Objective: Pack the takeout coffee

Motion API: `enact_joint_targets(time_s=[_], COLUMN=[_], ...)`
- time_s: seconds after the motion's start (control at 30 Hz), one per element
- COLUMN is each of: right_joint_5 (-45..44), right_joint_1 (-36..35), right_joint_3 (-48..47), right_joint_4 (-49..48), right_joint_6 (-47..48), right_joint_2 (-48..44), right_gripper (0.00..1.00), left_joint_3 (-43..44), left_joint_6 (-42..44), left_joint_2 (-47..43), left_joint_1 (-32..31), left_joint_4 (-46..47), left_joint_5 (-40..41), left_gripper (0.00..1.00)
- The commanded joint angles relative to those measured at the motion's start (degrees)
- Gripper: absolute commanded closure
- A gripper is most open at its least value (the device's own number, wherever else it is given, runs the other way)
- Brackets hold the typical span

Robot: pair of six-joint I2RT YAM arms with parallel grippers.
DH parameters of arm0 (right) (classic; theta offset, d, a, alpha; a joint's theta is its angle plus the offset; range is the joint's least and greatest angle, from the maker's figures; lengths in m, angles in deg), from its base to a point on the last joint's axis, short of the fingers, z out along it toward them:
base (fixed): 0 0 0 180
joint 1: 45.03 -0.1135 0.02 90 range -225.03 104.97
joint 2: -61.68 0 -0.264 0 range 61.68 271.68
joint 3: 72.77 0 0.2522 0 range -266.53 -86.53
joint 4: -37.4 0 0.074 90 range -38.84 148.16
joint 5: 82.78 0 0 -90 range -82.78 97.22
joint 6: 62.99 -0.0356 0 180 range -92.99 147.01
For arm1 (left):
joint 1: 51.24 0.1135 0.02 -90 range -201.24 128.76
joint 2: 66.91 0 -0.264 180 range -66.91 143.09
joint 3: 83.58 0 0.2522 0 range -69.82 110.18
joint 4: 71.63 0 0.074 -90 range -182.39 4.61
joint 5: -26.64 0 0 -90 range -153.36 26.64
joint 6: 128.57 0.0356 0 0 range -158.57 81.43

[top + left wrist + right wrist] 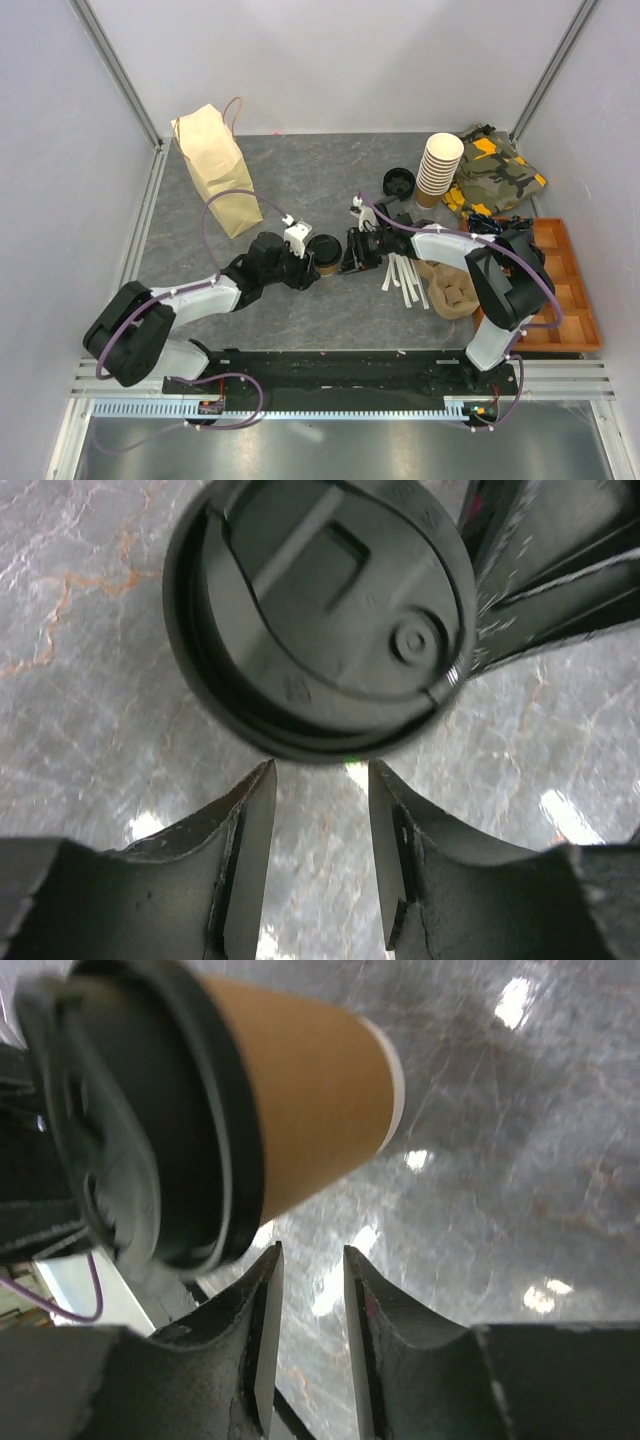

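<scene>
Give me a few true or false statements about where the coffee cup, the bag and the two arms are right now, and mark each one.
1. The takeout coffee has its black lid on. True.
2. The takeout coffee is already in the paper bag. False: it stands on the table between the two arms, and the bag is apart at the far left.
3. The left arm's jaws are clamped on the cup. False: the left wrist view shows nothing between them, and the lid lies just past their tips.
4. A stack of lidless cups stands beside a camouflage cloth. True.
5. The orange tray sits by the left arm. False: it is at the table's right edge.
</scene>
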State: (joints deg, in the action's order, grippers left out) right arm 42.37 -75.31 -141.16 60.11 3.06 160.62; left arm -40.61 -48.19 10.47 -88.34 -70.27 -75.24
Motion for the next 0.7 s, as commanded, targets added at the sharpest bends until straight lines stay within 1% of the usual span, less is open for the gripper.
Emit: enact_joint_targets(time_s=[0.0,0.13,0.4,0.53,0.6,0.63,0.67], right_joint_5=[-1.2,-3.9,-10.7,-12.7,-12.7,-12.8,-13.0], right_joint_1=[-0.2,0.1,2.9,5.5,6.2,6.7,6.9], right_joint_3=[-3.5,-4.0,-9.4,-13.7,-15.4,-17.1,-17.9], right_joint_4=[-5.3,-6.1,-7.6,-8.5,-10.5,-10.8,-11.1], right_joint_6=[-2.8,-4.0,-4.3,-5.1,-5.8,-5.8,-5.9], right_joint_2=[2.3,3.6,7.9,11.7,14.2,14.9,16.4], right_gripper=[0.63,0.63,0.63,0.62,0.62,0.62,0.62], left_joint_3=[4.4,5.9,11.0,17.1,18.9,21.5,23.0], left_joint_6=[-1.6,-0.7,0.6,1.1,2.0,1.4,0.8], left_joint_2=[4.4,8.7,17.0,23.8,25.9,27.0,29.3], left_joint_1=[-0.2,-0.1,1.4,3.4,4.0,4.8,5.2], left_joint_4=[8.2,13.7,18.0,18.8,20.1,19.6,17.0], left_joint_5=[2.9,4.7,6.0,6.4,6.4,6.6,5.2], left_gripper=[0.51,0.53,0.53,0.53,0.54,0.54,0.55])
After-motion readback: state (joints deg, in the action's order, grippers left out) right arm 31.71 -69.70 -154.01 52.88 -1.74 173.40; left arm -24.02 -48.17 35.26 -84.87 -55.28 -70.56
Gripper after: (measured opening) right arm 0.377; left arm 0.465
